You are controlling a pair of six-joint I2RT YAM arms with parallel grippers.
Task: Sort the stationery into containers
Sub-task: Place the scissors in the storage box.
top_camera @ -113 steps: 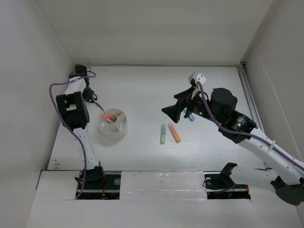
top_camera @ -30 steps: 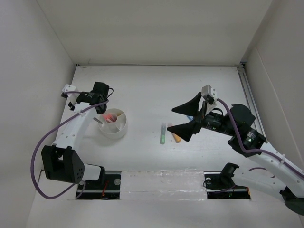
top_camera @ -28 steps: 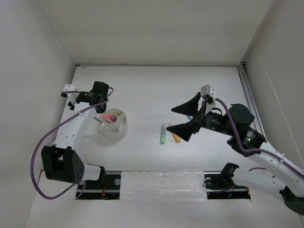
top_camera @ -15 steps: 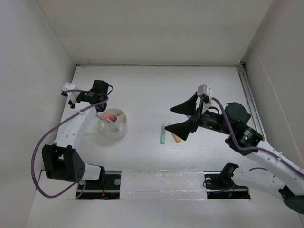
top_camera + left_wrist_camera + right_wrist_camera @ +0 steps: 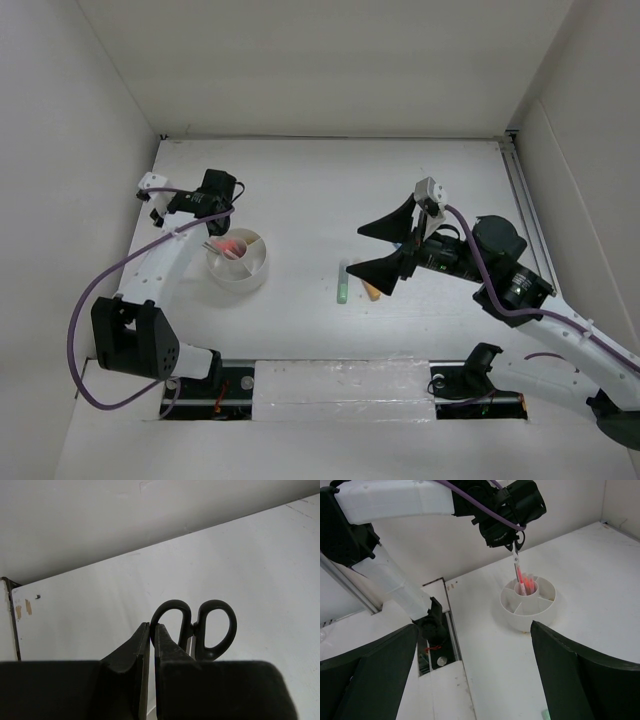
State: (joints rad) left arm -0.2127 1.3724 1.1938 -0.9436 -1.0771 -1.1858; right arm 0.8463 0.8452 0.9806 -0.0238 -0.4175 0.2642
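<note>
My left gripper (image 5: 151, 630) is shut on one loop of the black-handled scissors (image 5: 215, 627). In the right wrist view the scissors (image 5: 516, 562) hang blade-down from that gripper (image 5: 514, 541) over the round white tub (image 5: 507, 602). The blade tip is beside the pink pens (image 5: 526, 584) that stand in the tub. From above, the left gripper (image 5: 212, 236) is at the tub's (image 5: 225, 278) far left rim. My right gripper (image 5: 356, 250) is open and empty, above a green marker (image 5: 342, 286) and an orange marker (image 5: 371, 291). A finger partly hides the orange one.
The tub has wedge compartments around a small middle ring. White walls close the table at the left, back and right. The left arm's base (image 5: 432, 625) and a rail run along the near edge. The right arm's base (image 5: 470, 375) is at the near right.
The left wrist has risen a lot and moved well across to the tub, with the scissors still in its grip. The right gripper has drifted a little toward the near edge, still open.
</note>
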